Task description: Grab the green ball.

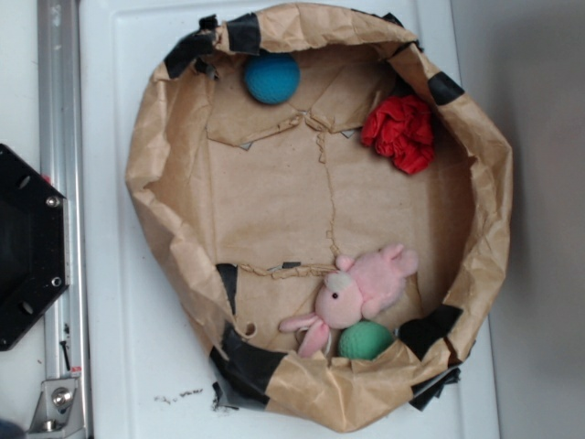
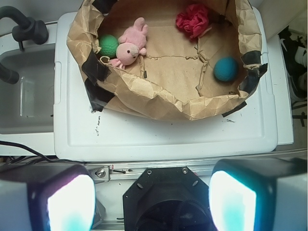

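White bench (image 1: 137, 366) fills my view, carrying a crumpled brown paper nest (image 1: 274, 201) patched with black tape. I see the green ball (image 1: 366, 340) inside it, low against the paper wall, touching the pink plush bunny (image 1: 361, 291). The teal-blue ball (image 1: 271, 78) sits at the opposite side, and a red crumpled wad (image 1: 399, 133) lies against the wall, well apart from both. On my wrist view the tool (image 2: 151, 202) hangs off the bench edge, its fingers (image 2: 70, 202) spread wide, holding nothing.

Mint-green ball (image 1: 365, 339) touching the bunny (image 1: 361, 288), against bag wall (image 1: 329, 384).
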Tool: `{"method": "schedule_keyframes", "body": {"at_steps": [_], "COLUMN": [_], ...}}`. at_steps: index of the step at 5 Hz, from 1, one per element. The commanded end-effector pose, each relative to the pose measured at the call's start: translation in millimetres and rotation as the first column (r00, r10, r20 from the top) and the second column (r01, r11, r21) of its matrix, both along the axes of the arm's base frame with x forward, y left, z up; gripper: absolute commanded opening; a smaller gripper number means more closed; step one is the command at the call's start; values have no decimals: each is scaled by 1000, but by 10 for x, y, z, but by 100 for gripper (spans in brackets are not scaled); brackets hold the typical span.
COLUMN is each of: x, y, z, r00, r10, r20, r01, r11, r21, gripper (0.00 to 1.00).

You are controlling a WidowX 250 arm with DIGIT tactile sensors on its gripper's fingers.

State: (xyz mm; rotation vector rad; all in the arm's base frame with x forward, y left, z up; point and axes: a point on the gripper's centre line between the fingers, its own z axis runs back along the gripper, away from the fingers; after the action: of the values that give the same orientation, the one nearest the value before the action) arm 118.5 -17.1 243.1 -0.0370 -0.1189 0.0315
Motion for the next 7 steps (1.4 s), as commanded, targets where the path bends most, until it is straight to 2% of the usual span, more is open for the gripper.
{"method": "schedule_keyframes", "body": {"at_steps": [1,2,3,4,5,6,7], "x": [0,321,636,881,1029,1081,1022], "y": [0,171,213,175,180,174,61], "z": [0,-156,-291,-523,-771,-996,-1173], "r00": [1000,991,958,905,829,731,667], "r10": [0,130,278,425,553,659,697], "r20": [0,37,63,-5,-85,-177,-261], "r01": [0,-129,-274,-423,-559,-676,-729], "r11": [1000,991,959,900,823,734,683], "r21": [0,-27,-64,-107,-103,-63,-40], "gripper": [100,100,100,100,100,100,100]}}
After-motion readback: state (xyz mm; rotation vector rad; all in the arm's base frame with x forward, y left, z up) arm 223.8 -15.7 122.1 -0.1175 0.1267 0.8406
